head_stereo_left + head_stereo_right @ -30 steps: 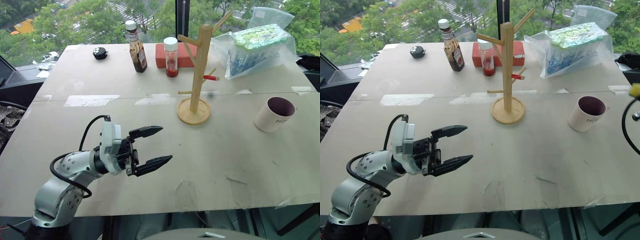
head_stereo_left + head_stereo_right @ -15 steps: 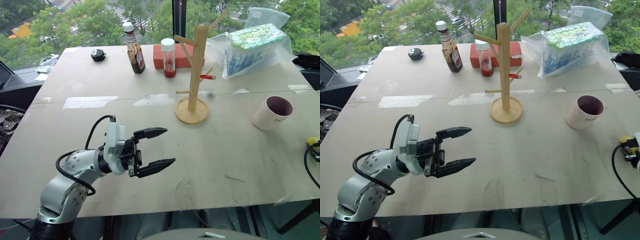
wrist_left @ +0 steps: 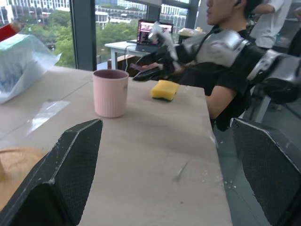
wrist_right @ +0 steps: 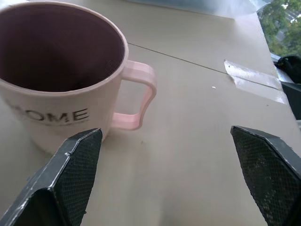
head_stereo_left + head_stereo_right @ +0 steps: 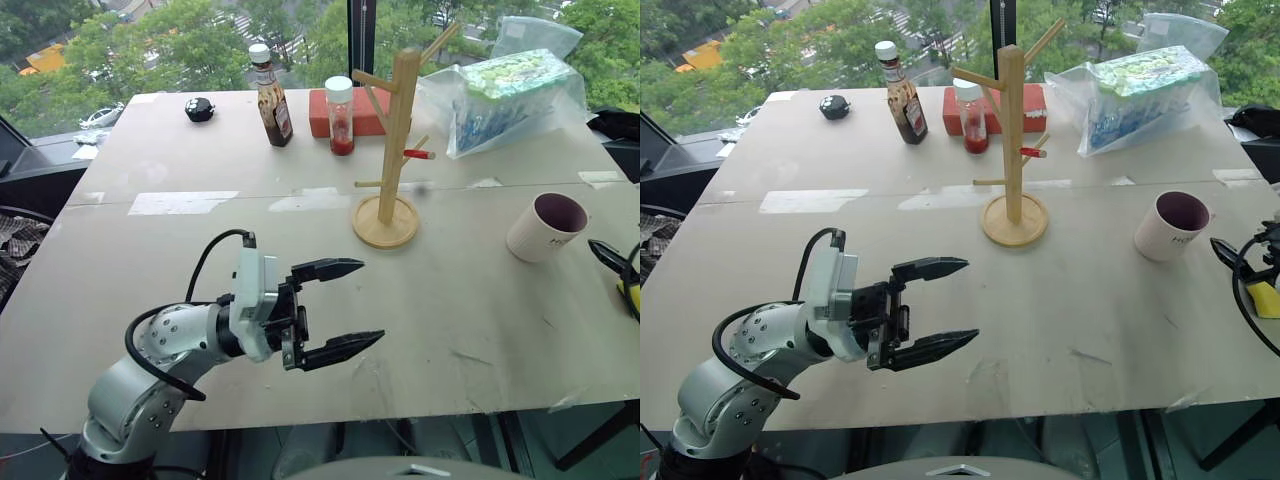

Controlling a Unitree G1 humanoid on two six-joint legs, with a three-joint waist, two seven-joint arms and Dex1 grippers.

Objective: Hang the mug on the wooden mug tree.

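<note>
The cream mug point(image 5: 545, 228) with a dark maroon inside stands upright on the table's right side, its handle point(image 4: 137, 94) turned to the right. Just right of it my right gripper point(image 4: 164, 132) is open and empty, and one black finger point(image 5: 603, 253) shows at the picture's edge. The mug lies ahead of its fingers, untouched. The wooden mug tree point(image 5: 396, 140) stands mid-table on its round base, with one red-tipped peg. My left gripper point(image 5: 371, 300) hovers open and empty over the near left of the table, pointing right toward the mug point(image 3: 110, 92).
A yellow sponge point(image 5: 1266, 298) lies on the table by the right gripper. At the back stand a brown sauce bottle point(image 5: 272, 95), a white-capped jar point(image 5: 342, 115), a red block point(image 5: 372, 108), a plastic bag point(image 5: 515, 95) and a small black object point(image 5: 200, 107). A person point(image 3: 225, 52) sits past the right edge.
My right gripper has come down into view at the right edge and opened. The yellow sponge came down with it and now lies on the table. My left gripper shifted slightly right.
</note>
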